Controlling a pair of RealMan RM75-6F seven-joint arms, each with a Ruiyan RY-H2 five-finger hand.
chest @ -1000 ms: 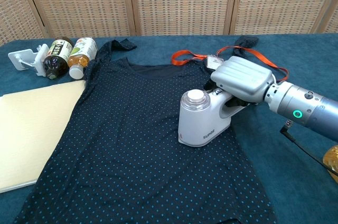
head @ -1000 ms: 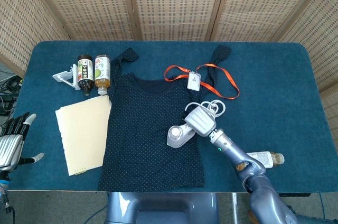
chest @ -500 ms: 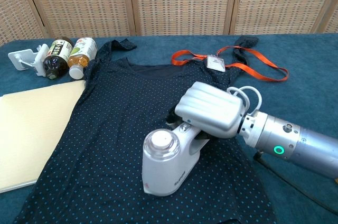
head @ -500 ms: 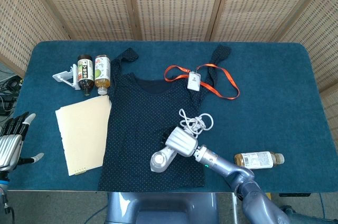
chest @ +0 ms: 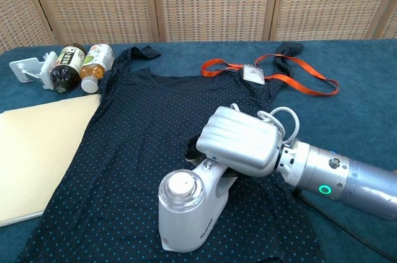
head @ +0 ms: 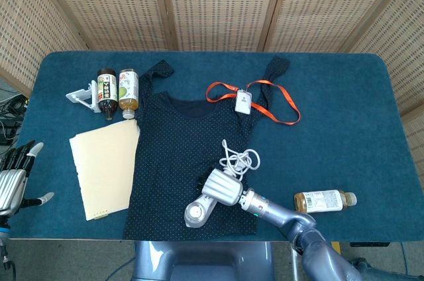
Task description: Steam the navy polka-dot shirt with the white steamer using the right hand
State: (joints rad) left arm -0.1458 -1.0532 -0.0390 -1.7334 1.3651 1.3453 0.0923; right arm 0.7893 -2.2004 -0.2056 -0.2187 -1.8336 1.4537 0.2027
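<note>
The navy polka-dot shirt (head: 173, 155) (chest: 124, 151) lies flat in the middle of the blue table. My right hand (head: 222, 188) (chest: 239, 141) grips the handle of the white steamer (head: 198, 210) (chest: 186, 208), which rests on the shirt's lower right part near the hem. The steamer's white cord (head: 238, 158) (chest: 279, 120) coils behind the hand. My left hand (head: 14, 178) hangs off the table's left edge with fingers spread, holding nothing; the chest view does not show it.
A cream folder (head: 104, 165) lies left of the shirt. Two bottles (head: 117, 90) and a white bracket (head: 81, 96) sit at the back left. An orange lanyard with a badge (head: 246, 100) lies by the right sleeve. Another bottle (head: 323, 200) lies front right.
My right hand has drawn the steamer across the shirt toward the front hem and to the left. The cord trailed after it. The left hand stayed put.
</note>
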